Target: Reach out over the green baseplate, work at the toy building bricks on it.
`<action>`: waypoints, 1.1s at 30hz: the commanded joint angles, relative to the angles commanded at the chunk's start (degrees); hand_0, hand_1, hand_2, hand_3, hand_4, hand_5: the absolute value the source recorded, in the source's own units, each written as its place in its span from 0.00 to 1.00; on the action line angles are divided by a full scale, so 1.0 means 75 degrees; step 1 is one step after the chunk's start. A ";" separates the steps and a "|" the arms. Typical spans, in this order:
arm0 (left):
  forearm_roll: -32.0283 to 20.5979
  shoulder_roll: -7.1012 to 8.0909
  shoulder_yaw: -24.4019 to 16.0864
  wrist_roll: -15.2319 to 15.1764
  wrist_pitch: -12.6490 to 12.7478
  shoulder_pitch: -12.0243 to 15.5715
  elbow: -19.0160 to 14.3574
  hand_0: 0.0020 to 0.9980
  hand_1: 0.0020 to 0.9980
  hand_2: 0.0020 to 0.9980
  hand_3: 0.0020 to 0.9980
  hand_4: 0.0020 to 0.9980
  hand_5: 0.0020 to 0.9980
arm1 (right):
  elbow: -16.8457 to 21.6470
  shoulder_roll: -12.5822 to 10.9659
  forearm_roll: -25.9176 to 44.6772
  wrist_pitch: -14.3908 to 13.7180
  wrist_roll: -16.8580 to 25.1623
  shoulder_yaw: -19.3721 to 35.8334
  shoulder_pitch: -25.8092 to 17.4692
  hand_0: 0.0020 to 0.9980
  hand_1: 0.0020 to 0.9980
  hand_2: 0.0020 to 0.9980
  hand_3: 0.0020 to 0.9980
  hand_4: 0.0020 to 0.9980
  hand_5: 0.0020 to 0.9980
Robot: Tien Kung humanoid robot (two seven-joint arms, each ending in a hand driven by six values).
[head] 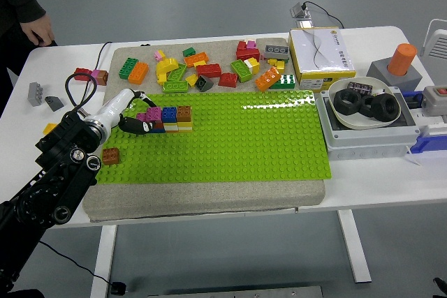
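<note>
The green baseplate (230, 137) lies on a grey mat in the middle of the table. At its left end stands a short row of stacked bricks (174, 118): blue, yellow, brown and red. A pink brick (149, 113) sits at the row's left end. My left hand (140, 118) reaches in from the lower left on a white wrist. Its dark fingers (131, 124) curl around the pink brick from above and below. A loose brown brick (110, 156) lies at the plate's left edge, beside my forearm. Only the tip of my right hand is in view, at the bottom right corner.
Several loose bricks (209, 68) are heaped on the mat behind the plate. A yellow-and-white box (320, 55) and a grey tray holding a bowl of black rings (367, 106) stand at the right. A person's sleeve and hand (31, 19) show at the top left.
</note>
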 joint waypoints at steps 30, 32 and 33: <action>-0.0040 -0.0013 0.0050 -0.0086 0.0021 0.0017 0.0113 1.00 0.97 0.97 0.72 0.63 0.00 | 0.0000 0.0016 0.0050 0.0010 0.0002 -0.0025 -0.0017 0.59 0.56 0.62 0.65 0.64 0.73; -0.0040 -0.0014 0.0053 -0.0085 0.0012 0.0018 0.0112 1.00 0.97 0.97 0.72 0.63 0.00 | 0.0000 0.0019 0.0046 0.0012 0.0002 -0.0025 -0.0018 0.59 0.56 0.62 0.65 0.64 0.73; -0.0039 -0.0015 0.0053 -0.0084 0.0007 0.0018 0.0112 1.00 0.97 0.97 0.74 0.64 0.00 | 0.0000 0.0019 0.0046 0.0013 0.0002 -0.0024 -0.0018 0.59 0.56 0.62 0.65 0.64 0.73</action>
